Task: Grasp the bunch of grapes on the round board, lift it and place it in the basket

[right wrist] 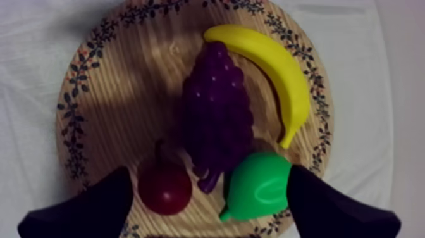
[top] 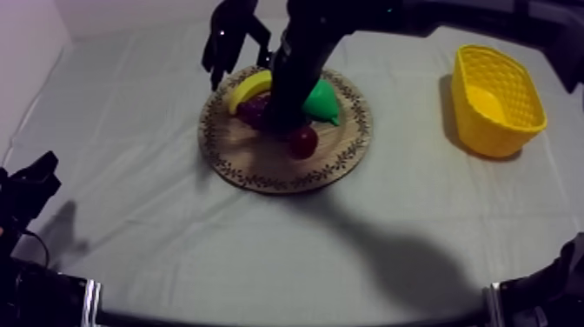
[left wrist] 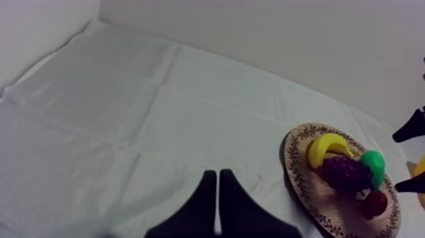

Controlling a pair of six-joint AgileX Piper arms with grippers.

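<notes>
- The left end effector (left wrist: 217, 176) rests low at the near left of the tabletop (top: 174, 243), well apart from the fruit. Its two black fingers lie clenched together as a narrow wedge with nothing between them.
- Bare grey-white cloth lies between it and the round wooden board (top: 261, 165), which sits past the middle of the tabletop and has a patterned rim.
- The small red fruit (top: 303, 141) lies on the nearer part of the board, just beside the lower end of the bunch of grapes (right wrist: 218, 107).
- The grapes lie on the board at its middle, not lifted. The banana (right wrist: 272, 63) runs along one side of them, and the pear (right wrist: 259, 187) touches their lower end.
- The right end effector (right wrist: 210, 182) hangs above the board, its arm coming in from the upper right. Its fingers are released and spread wide. One is beside the small red fruit and the other beside the pear, with the end of the grapes between them. It grips nothing.
- The yellow basket (top: 495, 96) stands at the far right of the tabletop, well apart from the board, with no fruit showing inside it.
</notes>
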